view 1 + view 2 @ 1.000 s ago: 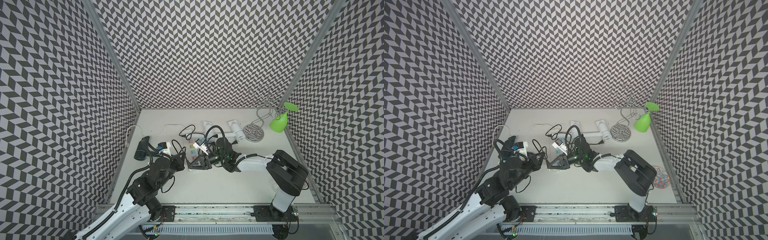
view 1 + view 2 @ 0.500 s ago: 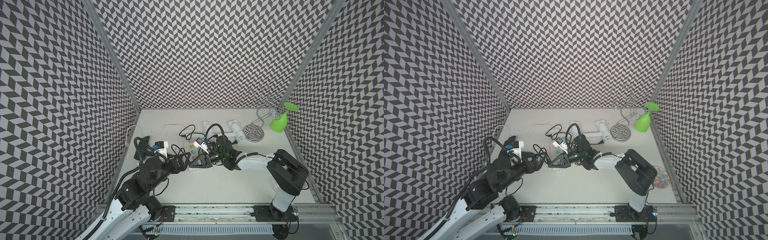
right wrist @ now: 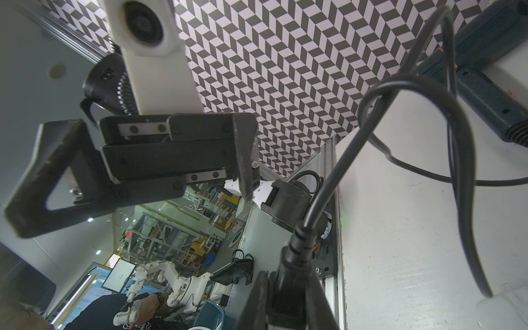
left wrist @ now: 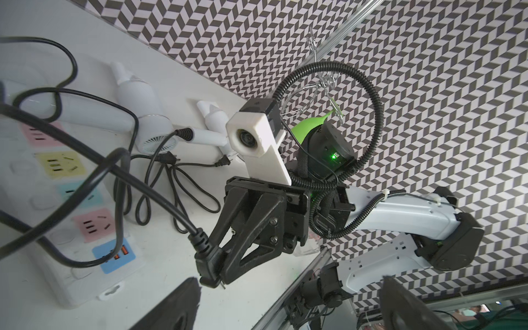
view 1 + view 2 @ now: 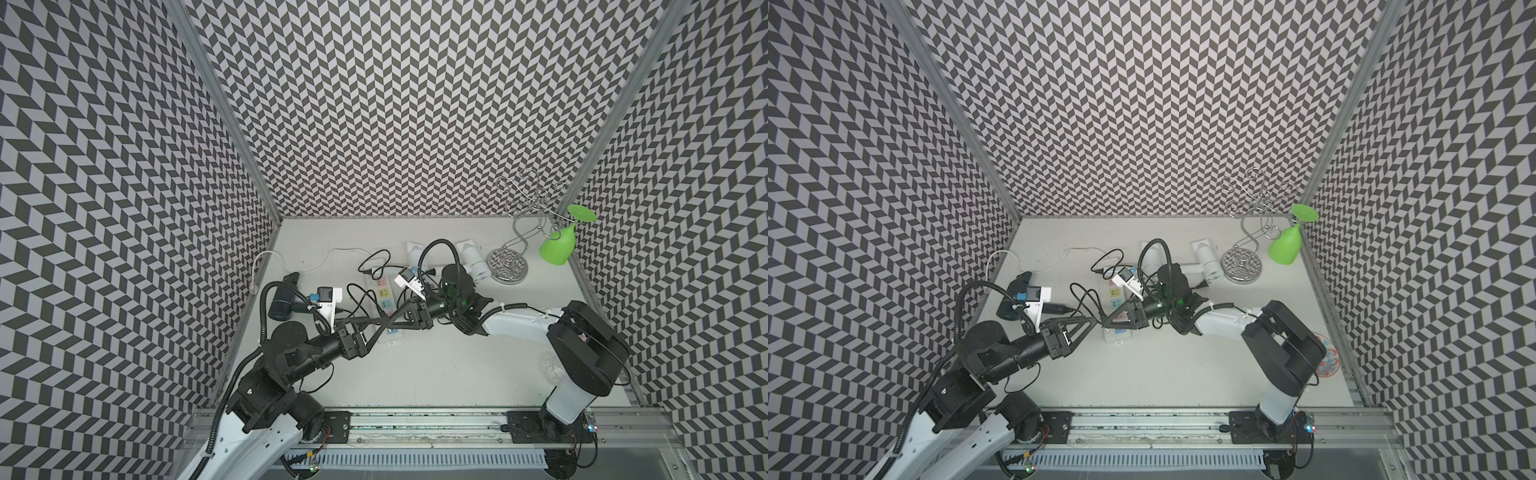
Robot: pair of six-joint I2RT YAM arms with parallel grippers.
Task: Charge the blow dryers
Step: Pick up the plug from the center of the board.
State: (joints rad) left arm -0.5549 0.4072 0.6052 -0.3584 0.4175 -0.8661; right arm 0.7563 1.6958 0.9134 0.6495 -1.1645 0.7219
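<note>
Our right gripper (image 4: 221,271) pinches a black plug (image 4: 204,251) tight between its fingertips and holds it raised off the table (image 5: 436,374). Facing it, our left gripper (image 3: 133,211) has its fingers spread wide with nothing between them. In both top views the two sets of tips nearly meet above the near end of the power strip (image 4: 61,165).

From the plug a thick black cord (image 4: 137,183) sweeps back across the strip's pastel sockets. In the right wrist view it loops up toward the black blow dryer (image 5: 280,307), though we cannot follow it all the way. That dryer lies on the table near the left wall, just beyond our left wrist camera.

A white blow dryer (image 4: 134,94) lies past the far end of the strip, with a second white blow dryer (image 4: 213,117) beside it. Their thinner cords curl on the table, and two loose plugs (image 4: 168,157) rest there, apart from the strip.

Farther out, in the far right corner, a wire rack (image 5: 519,232) stands with a green glass (image 5: 557,249) hanging from it upside down. In a top view a patterned plate (image 5: 1327,361) sits by the right wall behind our right arm.
</note>
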